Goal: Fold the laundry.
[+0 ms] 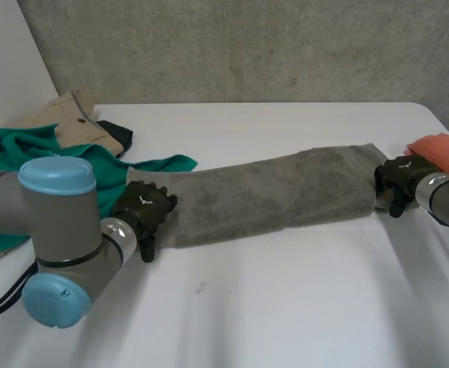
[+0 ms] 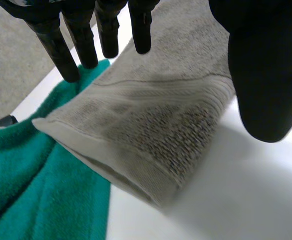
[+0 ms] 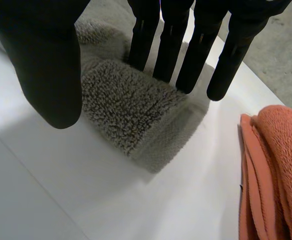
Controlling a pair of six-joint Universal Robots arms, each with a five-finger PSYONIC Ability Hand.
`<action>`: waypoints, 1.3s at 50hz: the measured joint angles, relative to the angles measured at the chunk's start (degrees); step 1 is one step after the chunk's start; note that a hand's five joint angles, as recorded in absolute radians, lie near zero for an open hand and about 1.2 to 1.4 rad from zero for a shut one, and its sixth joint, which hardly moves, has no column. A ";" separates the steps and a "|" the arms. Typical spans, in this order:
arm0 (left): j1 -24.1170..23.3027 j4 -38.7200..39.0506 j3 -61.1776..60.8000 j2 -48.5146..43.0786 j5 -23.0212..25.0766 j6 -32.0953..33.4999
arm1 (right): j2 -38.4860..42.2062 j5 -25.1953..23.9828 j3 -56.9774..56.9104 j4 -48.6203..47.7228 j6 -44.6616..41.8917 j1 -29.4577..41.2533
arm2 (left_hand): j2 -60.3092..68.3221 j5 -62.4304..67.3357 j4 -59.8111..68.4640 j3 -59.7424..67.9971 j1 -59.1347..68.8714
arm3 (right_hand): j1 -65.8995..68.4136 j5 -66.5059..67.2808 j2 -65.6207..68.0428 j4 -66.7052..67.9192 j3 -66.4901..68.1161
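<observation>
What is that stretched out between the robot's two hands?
A long folded grey towel, lying on the table from the left hand to the right hand, seen in the head view.

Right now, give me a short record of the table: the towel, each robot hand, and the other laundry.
grey towel: folded into a long strip, lying flat across the table
left robot hand: at the strip's left end, fingers straight, open
right robot hand: at the strip's right end, fingers straight, open
green cloth: crumpled, against the strip's left end
beige garment: behind the green cloth
orange towel: beside the right robot hand
</observation>
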 measured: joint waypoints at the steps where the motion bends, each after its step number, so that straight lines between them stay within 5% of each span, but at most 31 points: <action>1: 0.03 0.04 -0.29 -0.09 -0.01 0.02 | 0.01 0.52 0.21 -0.40 -0.08 -0.01 | 2.34 2.18 2.28 2.14 2.56 | 2.23 2.13 2.34 2.19 2.41; 6: 0.13 0.51 -0.73 -0.64 -0.06 0.12 | -0.87 1.53 1.35 -1.28 -0.24 -0.14 | 19.48 18.63 18.85 18.78 20.57 | 23.89 25.23 26.28 25.45 25.56; 10: 0.35 1.28 -0.22 -1.97 -0.10 0.41 | -2.24 1.63 2.67 -1.77 -0.36 -0.33 | 45.42 44.40 44.88 44.65 46.57 | 25.75 29.44 30.36 31.13 29.92; 14: 0.64 2.92 0.99 -3.43 -0.28 0.77 | -4.30 1.29 4.88 -2.03 -0.49 -0.51 | 52.76 51.10 53.00 52.64 50.93 | 25.75 29.44 30.36 31.36 29.98; 37: 0.78 7.34 -3.93 21.53 2.15 -3.53 | -29.21 -1.63 12.07 5.24 -3.60 -0.53 | 53.02 51.10 53.20 52.87 50.92 | 25.75 29.45 30.36 31.40 30.83; 46: 1.54 7.35 -8.51 18.48 4.04 -3.99 | -29.18 -2.98 14.78 7.57 -4.88 -2.53 | 22.50 22.32 22.54 23.03 21.92 | 25.75 29.45 30.36 31.40 30.83; 57: 3.29 7.44 -10.53 15.24 4.05 -3.96 | -25.81 -0.77 19.20 -1.15 -15.25 -15.39 | 19.40 18.84 19.32 19.75 19.44 | 25.75 29.89 30.36 31.42 30.83; 65: 4.03 7.40 -11.33 16.12 4.10 -4.08 | -23.89 5.45 15.25 -13.76 -18.67 -12.68 | 18.29 17.75 18.23 18.60 18.62 | 25.75 29.89 30.36 31.51 31.00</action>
